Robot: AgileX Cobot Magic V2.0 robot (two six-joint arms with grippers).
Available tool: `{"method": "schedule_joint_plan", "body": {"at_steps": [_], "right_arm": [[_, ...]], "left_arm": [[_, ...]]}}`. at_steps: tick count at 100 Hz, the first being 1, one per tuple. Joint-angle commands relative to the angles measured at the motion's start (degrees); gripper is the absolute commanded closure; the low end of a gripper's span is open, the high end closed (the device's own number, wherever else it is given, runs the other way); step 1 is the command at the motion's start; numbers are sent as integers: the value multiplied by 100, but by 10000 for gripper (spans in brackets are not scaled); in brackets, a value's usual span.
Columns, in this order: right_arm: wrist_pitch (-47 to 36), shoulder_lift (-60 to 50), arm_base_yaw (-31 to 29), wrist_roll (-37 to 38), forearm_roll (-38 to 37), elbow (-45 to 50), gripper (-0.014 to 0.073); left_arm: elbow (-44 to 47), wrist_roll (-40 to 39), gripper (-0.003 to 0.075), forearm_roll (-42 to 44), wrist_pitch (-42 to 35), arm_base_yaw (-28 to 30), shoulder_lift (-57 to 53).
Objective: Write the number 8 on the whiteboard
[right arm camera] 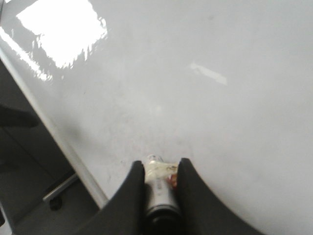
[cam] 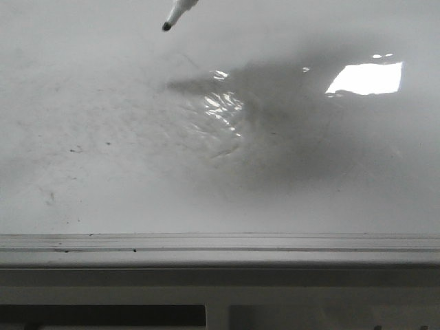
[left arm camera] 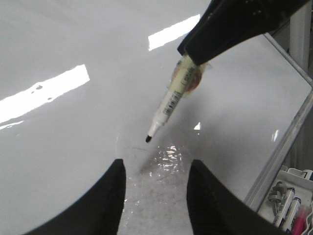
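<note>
The whiteboard is glossy white with faint grey smudges, a wrinkled reflective patch and a grey frame edge. No number 8 shows on it. My right gripper is shut on a white marker. The marker points its black tip down, a little above the board. The tip also shows at the top of the front view. My left gripper is open and empty, just above the wrinkled patch.
A tray of spare markers lies beyond the board's frame in the left wrist view. Dark floor and a metal bar lie past the board's edge in the right wrist view. Bright window reflections lie on the board.
</note>
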Motion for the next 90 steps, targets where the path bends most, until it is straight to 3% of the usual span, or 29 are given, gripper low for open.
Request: {"method": "schedule_joint_plan", "body": {"at_steps": [1, 29, 61, 81, 90], "right_arm": [[-195, 69, -292, -3, -5, -421, 645], [84, 830, -414, -3, -104, -527, 645], [1053, 497, -386, 55, -400, -419, 645], [-73, 795, 70, 55, -176, -322, 645], [-224, 709, -41, 151, -236, -322, 645]], "left_arm": [[-146, -62, 437, -204, -326, 6, -27], [-146, -62, 437, -293, -326, 6, 0], [-146, -62, 437, -293, -326, 6, 0], [-146, -62, 437, -293, -326, 6, 0], [-146, -62, 437, -293, -326, 6, 0]]}}
